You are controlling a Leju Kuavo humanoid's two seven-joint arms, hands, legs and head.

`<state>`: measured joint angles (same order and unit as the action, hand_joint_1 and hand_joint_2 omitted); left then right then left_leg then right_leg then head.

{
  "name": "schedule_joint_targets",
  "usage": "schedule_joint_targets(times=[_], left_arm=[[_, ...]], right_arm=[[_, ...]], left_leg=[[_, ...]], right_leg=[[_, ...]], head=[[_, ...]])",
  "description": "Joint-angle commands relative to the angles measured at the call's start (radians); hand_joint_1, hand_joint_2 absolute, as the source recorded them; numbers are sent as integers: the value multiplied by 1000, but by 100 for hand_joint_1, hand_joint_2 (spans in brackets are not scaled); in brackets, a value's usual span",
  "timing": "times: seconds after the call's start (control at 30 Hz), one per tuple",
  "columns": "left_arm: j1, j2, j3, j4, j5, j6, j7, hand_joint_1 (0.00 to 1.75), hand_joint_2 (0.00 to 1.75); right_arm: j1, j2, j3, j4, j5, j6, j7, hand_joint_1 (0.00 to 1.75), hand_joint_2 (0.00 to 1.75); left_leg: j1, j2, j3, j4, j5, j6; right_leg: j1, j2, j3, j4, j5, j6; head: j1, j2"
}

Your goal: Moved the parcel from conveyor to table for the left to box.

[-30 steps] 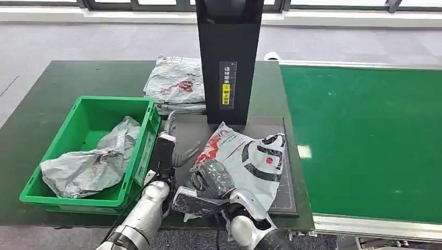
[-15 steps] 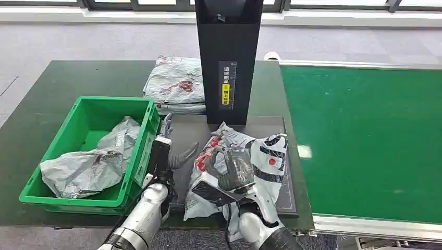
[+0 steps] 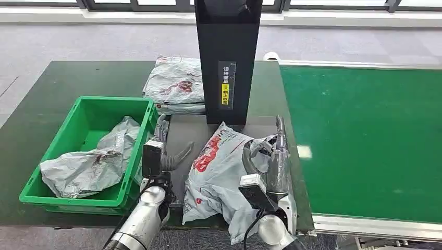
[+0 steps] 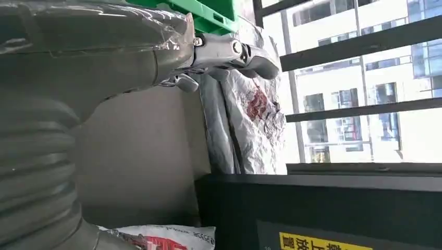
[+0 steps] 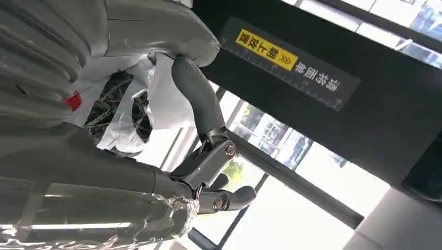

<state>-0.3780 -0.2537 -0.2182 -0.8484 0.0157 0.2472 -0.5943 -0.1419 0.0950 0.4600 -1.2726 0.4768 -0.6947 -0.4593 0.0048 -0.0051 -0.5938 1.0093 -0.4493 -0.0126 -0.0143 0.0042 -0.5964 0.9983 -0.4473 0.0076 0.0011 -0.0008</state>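
Dark green surface [image 3: 52,99] is carrying the scene, with the green conveyor [image 3: 365,140] running beside it. On a grey mat under a black scanner post [image 3: 228,62], the white parcel [image 3: 219,172] is lying flat, printed side up, already off the belt and probably left here so the left arm can reach it. Just beside the parcel's conveyor-side edge, the right hand [image 3: 279,156] is standing upright, one finger bent in toward the thumb, the others straight, gripping nothing. On the opposite side, the left hand [image 3: 164,151] is waiting open between parcel and green box [image 3: 136,156], where 1 grey bag [image 3: 86,166] is lying. Behind, more bags [image 3: 174,83] are stacked.
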Motion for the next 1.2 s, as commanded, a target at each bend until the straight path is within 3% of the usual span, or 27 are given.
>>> schedule_joint_targets(times=[0.03, 0.17, 0.23, 0.4, 0.43, 0.47, 0.8, 0.87, 0.9, 0.97, 1.03, 1.17, 1.2], left_arm=[[-13, 55, -238, 44, -164, -77, 64, 0, 175], [-31, 61, -352, 154, -309, -158, 105, 0, 175], [-80, 64, -462, 294, -482, -205, 207, 0, 175], [-149, 40, -557, 445, -655, -237, 272, 0, 175], [-160, 34, -560, 452, -682, -227, 285, 47, 175], [-162, 31, -542, 448, -686, -220, 289, 175, 175], [-158, 34, -268, 294, -547, -80, 293, 175, 175], [-159, 48, -227, 234, -541, -33, 279, 175, 175], [-153, 50, -184, 185, -533, 70, 262, 175, 175], [-158, 81, -131, 72, -505, 95, 268, 175, 175], [-153, 117, -90, -42, -554, 224, 264, 175, 175], [-159, 182, -25, -163, -602, 226, 309, 175, 175], [-171, 208, -13, -172, -686, 314, 343, 175, 175]], right_arm=[[13, 19, -147, 30, -136, 28, -66, 0, 175], [-23, 25, -172, 68, -157, 66, -69, 0, 175], [-30, 31, -173, 76, -172, 80, -78, 0, 175], [-32, 43, -163, 68, -161, 80, -70, 0, 175], [-32, 43, -161, 65, -154, 77, -66, 0, 175], [-28, 41, -159, 59, -153, 81, -65, 0, 175], [20, 38, -156, 28, -162, 55, -61, 0, 175], [31, 35, -154, 24, -170, 50, -67, 0, 175], [37, 37, -157, 21, -176, 44, -70, 0, 175], [48, 39, -157, 21, -181, 39, -80, 0, 175], [48, 44, -157, 29, -183, 36, -86, 0, 175], [40, 50, -171, 36, -190, 30, -91, 0, 175], [47, 55, -184, 26, -189, 16, -90, 0, 175]], left_leg=[[0, -2, 5, -4, 0, 0], [-1, -1, 3, -2, 0, 1], [-1, 0, 5, -4, 0, 1], [-1, 0, 3, -2, 0, 0], [-1, 0, 3, -3, 0, 0], [-1, 0, 2, -1, 0, 0], [0, 0, 3, -1, 0, 1], [0, 0, 3, -1, 1, 1], [0, 1, 4, -2, 1, 0], [0, 0, 2, 0, 1, 0], [0, 1, 3, -1, 1, 0], [0, 2, 2, 0, 1, -1], [0, 4, 2, 0, 0, -1]], right_leg=[[1, -3, 6, -4, -1, -1], [-1, -1, 4, -2, 0, 0], [0, -1, 6, -4, 0, -1], [0, -1, 4, -2, 0, -1], [0, 0, 4, -3, 1, -1], [-1, -1, 3, -2, 0, -1], [0, -2, 5, -1, 0, 0], [0, -1, 4, -1, 1, -1], [0, -1, 5, -2, 1, -1], [1, -1, 4, -1, 1, -1], [1, 0, 3, 0, 1, -2], [1, 1, 2, 0, 1, -1], [1, 3, 1, 1, 1, -2]], head=[[0, 0], [0, 0], [0, 0], [0, 0], [0, 0], [0, 0], [0, 0], [0, 0], [0, 0], [0, 0], [0, 0], [0, 0], [0, 0]])
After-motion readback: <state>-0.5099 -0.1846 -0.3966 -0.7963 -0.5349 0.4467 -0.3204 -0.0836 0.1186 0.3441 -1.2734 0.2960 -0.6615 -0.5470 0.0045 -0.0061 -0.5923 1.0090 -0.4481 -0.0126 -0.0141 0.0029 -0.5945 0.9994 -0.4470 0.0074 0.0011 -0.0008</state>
